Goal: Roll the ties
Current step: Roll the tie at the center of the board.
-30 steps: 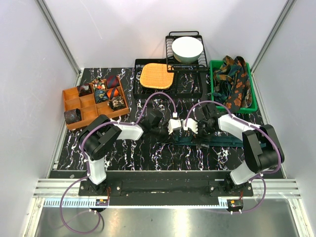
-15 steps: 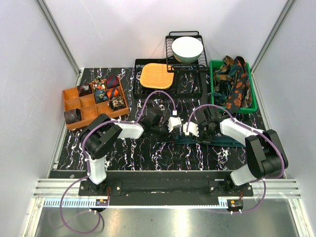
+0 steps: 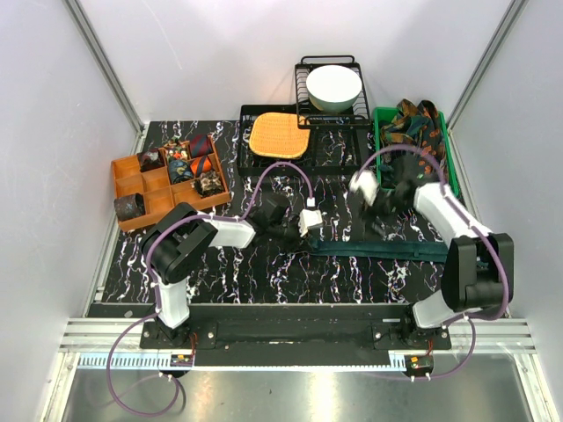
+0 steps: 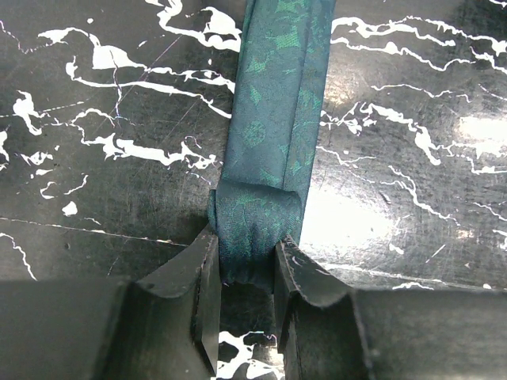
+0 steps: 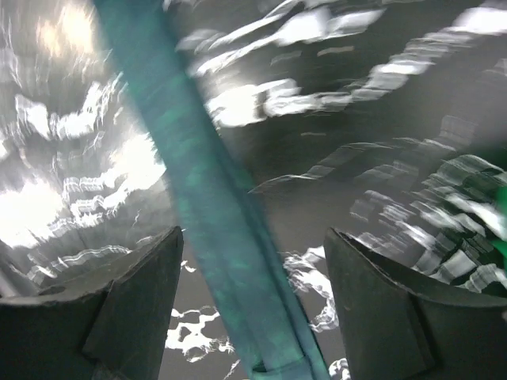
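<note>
A leaf-patterned dark teal tie (image 3: 378,250) lies stretched across the marble table, running right from my left gripper (image 3: 299,236). In the left wrist view the tie's end is turned into a small roll (image 4: 255,229), and my left gripper (image 4: 247,265) is shut on that roll, one finger on each side. My right gripper (image 3: 373,221) hovers open above the tie's middle, a little behind it. From the right wrist, the teal tie (image 5: 207,198) passes diagonally beneath the wide-spread fingers (image 5: 139,285) of my right gripper (image 5: 253,241), which touch nothing. That view is motion-blurred.
An orange compartment tray (image 3: 132,189) with several rolled ties (image 3: 180,163) sits at the left. A green bin (image 3: 453,189) at back right holds patterned ties (image 3: 420,145). A black rack (image 3: 334,158) carries an orange woven mat (image 3: 280,134); a white bowl (image 3: 332,86) sits behind.
My right gripper drew away from the left one, moving right and back along the tie, closing partway and opening again. The tie now lies straighter. The left gripper kept its hold.
</note>
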You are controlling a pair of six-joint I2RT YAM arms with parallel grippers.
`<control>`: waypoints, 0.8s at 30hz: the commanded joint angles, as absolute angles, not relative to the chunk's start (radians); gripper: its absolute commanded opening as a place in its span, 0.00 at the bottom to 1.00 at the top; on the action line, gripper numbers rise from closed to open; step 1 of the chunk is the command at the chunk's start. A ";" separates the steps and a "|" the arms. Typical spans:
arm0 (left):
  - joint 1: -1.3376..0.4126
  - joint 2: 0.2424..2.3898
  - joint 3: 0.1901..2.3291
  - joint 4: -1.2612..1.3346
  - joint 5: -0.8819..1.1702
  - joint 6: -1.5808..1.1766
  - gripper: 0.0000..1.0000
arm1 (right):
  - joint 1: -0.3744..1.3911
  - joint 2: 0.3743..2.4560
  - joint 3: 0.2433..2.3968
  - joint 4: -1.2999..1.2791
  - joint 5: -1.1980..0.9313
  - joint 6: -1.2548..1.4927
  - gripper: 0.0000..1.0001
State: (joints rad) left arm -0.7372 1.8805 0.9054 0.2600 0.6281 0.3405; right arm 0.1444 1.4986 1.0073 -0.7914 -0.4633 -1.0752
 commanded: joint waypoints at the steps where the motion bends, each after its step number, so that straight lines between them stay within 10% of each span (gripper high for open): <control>1: -0.727 1.896 0.842 0.176 0.535 0.412 0.00 | 0.034 1.577 1.207 -0.942 -0.685 -0.580 0.75; 9: -0.738 1.896 0.830 0.164 0.523 0.472 0.00 | 0.075 1.684 1.061 -0.671 -0.971 0.195 0.53; 24: -0.773 1.896 0.811 0.164 0.476 0.525 0.00 | 0.282 1.790 0.904 -0.180 -0.877 0.509 0.47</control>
State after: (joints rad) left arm -0.7635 1.8614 0.8684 0.2974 0.5926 0.4770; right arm 0.2375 1.7748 0.9352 -0.3267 -0.8791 0.4049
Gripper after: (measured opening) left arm 0.275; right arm 0.483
